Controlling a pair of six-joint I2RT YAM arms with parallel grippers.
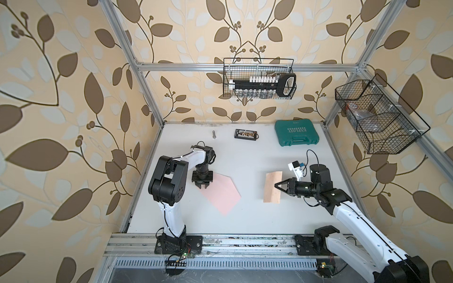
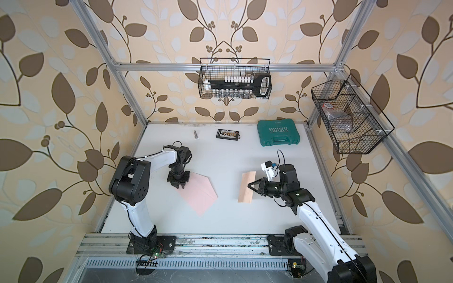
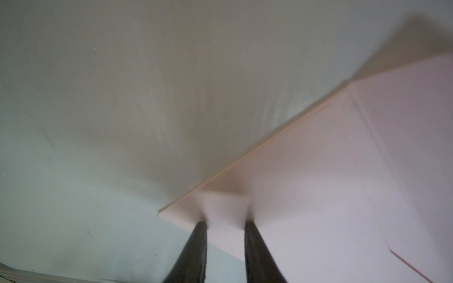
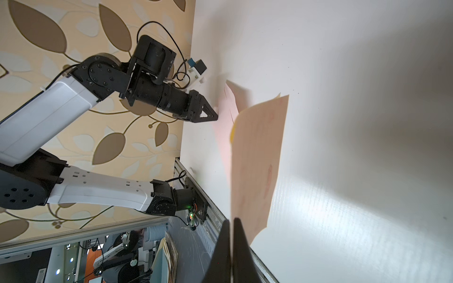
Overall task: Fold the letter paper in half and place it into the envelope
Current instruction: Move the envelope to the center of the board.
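The pale pink envelope [image 1: 220, 193] [image 2: 198, 193] lies flat and askew on the white table, left of centre, its pointed flap towards the middle. My left gripper [image 1: 202, 186] [image 3: 226, 221] points down at the envelope's [image 3: 318, 183] far-left corner; its fingers stand apart, tips resting on the paper. To the right, the cream letter paper [image 1: 272, 187] [image 2: 245, 187] shows as a narrow strip. My right gripper [image 1: 277, 185] [image 4: 232, 220] is shut on the letter paper's [image 4: 257, 159] edge, and the sheet is held in the air above the table.
At the back of the table are a green tool case [image 1: 296, 133], a small black bit holder [image 1: 246, 134] and a bolt [image 1: 213, 134]. Wire baskets hang on the back wall [image 1: 259, 78] and the right wall [image 1: 375, 117]. An aluminium rail [image 1: 245, 242] runs along the front.
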